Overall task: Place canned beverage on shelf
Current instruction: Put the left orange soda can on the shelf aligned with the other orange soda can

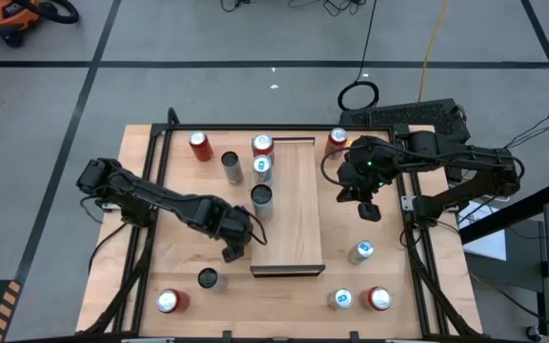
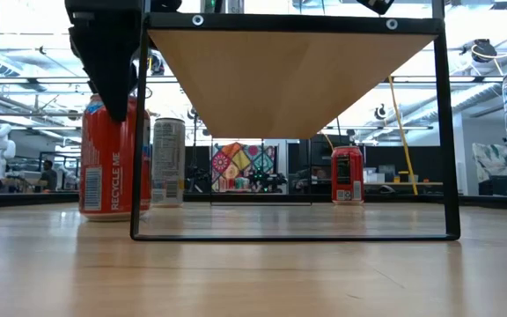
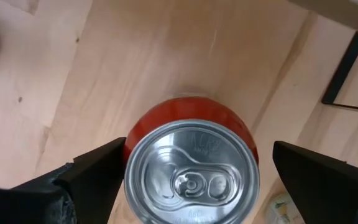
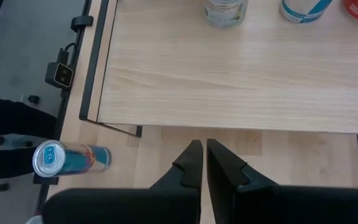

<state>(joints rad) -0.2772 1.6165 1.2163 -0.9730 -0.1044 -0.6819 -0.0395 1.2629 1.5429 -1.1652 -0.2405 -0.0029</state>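
Three cans already stand on the shelf (image 1: 294, 205). The left gripper (image 3: 194, 180), spread wide, straddles a red can (image 3: 191, 165) at centre frame, ungrasped; lifting remains. The right gripper (image 4: 202, 163) waits, pressed together.

The counter (image 1: 284, 305) is a pale wooden top in a black frame, standing on a grey floor (image 1: 208, 38) crossed by dark lines. At the far left corner of the floor sits an orange vacuum cleaner (image 1: 12, 17) with a black hose. Beyond the counter's far edge a black cable (image 1: 376, 90) lies in a loop, and a yellow cable (image 1: 429, 48) runs away from it. Just beside the loop lies a flat black thing, perhaps a keyboard (image 1: 417, 114). Striped hazard tape (image 1: 8, 303) marks the floor near the left. Across the room hangs a colourful patterned panel (image 2: 246, 167), and a person (image 2: 49, 174) is far off at the left.
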